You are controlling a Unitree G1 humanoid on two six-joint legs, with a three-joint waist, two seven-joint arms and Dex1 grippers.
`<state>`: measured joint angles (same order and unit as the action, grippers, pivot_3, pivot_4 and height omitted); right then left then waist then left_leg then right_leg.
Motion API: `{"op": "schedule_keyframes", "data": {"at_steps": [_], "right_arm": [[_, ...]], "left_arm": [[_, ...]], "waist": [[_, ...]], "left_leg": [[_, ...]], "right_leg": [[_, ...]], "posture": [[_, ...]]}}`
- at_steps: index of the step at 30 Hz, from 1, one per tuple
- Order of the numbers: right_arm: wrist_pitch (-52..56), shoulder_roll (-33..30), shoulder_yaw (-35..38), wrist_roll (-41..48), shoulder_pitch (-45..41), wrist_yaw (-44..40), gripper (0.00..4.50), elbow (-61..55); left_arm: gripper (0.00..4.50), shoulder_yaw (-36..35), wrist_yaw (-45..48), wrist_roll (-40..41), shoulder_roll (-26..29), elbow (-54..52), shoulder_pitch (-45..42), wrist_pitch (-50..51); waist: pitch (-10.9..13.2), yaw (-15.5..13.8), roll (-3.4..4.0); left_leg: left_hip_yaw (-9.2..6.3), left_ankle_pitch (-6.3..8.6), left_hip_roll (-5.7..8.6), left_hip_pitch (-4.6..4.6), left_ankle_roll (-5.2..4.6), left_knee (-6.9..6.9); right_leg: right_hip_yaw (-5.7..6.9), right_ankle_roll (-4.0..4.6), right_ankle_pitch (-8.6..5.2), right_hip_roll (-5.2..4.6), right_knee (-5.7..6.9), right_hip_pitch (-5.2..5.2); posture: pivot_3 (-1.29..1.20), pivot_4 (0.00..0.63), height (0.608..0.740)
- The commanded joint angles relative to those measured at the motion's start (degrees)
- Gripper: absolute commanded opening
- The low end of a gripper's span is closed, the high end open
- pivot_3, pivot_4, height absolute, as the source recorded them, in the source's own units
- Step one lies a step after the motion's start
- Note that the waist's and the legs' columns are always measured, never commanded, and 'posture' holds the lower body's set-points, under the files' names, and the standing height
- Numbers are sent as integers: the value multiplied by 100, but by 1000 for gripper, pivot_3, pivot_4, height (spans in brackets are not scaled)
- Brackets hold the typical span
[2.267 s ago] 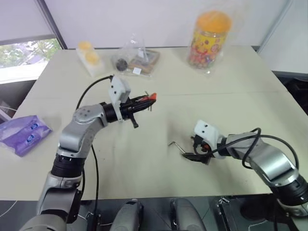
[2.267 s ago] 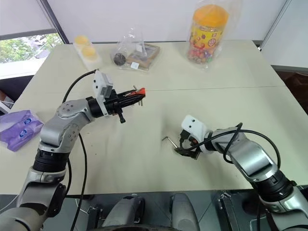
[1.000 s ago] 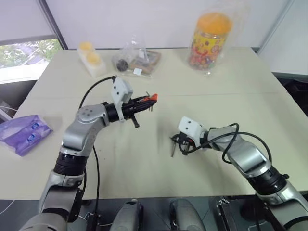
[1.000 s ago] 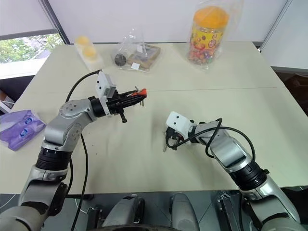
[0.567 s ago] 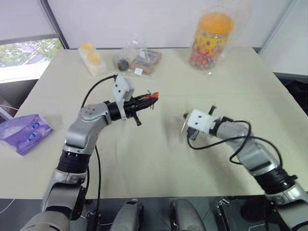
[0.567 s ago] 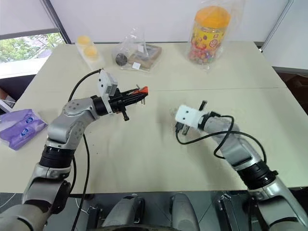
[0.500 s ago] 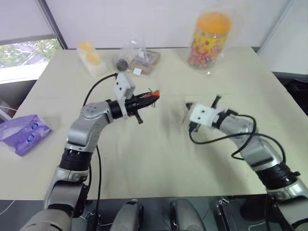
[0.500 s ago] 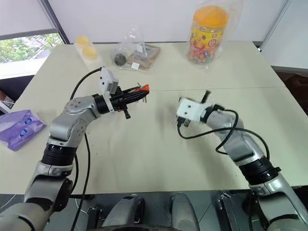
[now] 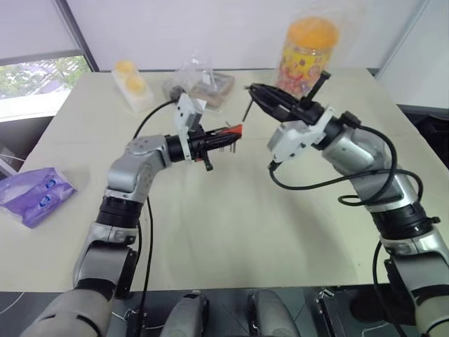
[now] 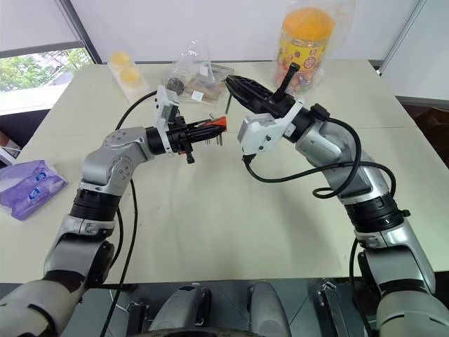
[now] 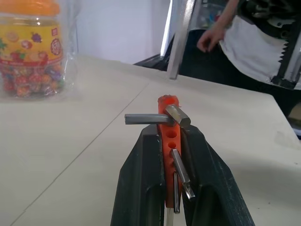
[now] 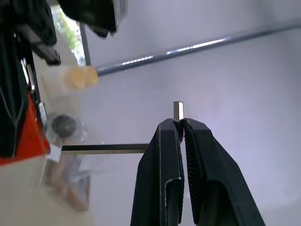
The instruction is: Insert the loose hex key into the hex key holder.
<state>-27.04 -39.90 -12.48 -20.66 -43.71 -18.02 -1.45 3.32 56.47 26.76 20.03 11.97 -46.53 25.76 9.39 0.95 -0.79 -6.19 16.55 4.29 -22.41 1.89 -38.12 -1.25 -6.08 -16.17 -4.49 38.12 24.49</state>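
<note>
in the eye views, the left gripper [image 9: 226,133] was clenched on the hex key holder [image 9: 233,130], held level above the table [image 9: 210,232] with its red tip toward the right gripper [image 9: 257,92]; that gripper was raised a little beyond and above the holder, pinching the loose hex key [image 9: 245,110], whose visible leg hung down from the fingertips, near the holder but apart from it. to do this step well, the judgement was that the holder should be kept steady while the right wrist brings the key's free end square onto an empty socket, then pushes along the socket axis only, since any tilt would likely jam or slip the thin rod. in the left wrist view, the left gripper [image 11: 165,162] had both fingers [image 11: 141,179] pressed flat on the sides of the hex key holder [image 11: 166,141]; open sockets showed on its top face between short seated keys, and a person's hand [image 11: 210,37] was in the background beyond the table edge. in the right wrist view, the right gripper [image 12: 179,126] was shut on the loose hex key [image 12: 106,149] at its bend, the short end standing up above the fingertips and the long leg running sideways toward the hex key holder [image 12: 26,136], its end apart from the red block.
</note>
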Motion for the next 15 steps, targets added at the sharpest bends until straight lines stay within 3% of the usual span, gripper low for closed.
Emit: {"op": "schedule_keyframes", "data": {"at_steps": [1,15], "right_arm": [[-189,55,192,54,-214,-82,30,-3],[-439,180,173,-53,-260,-336,30,272]], "left_arm": [[0,-88,70,1,0,-35,-160,-114],[0,-68,79,-61,15,-247,-114,-120]], "waist": [[0,5,0],[0,9,0]], "left_leg": [[0,0,0,0,0,0],[-1,0,-1,0,0,0]], "right_leg": [[0,0,0,0,0,0],[0,0,0,1,1,1]], "posture": [[0,150,740],[0,150,740]]}}
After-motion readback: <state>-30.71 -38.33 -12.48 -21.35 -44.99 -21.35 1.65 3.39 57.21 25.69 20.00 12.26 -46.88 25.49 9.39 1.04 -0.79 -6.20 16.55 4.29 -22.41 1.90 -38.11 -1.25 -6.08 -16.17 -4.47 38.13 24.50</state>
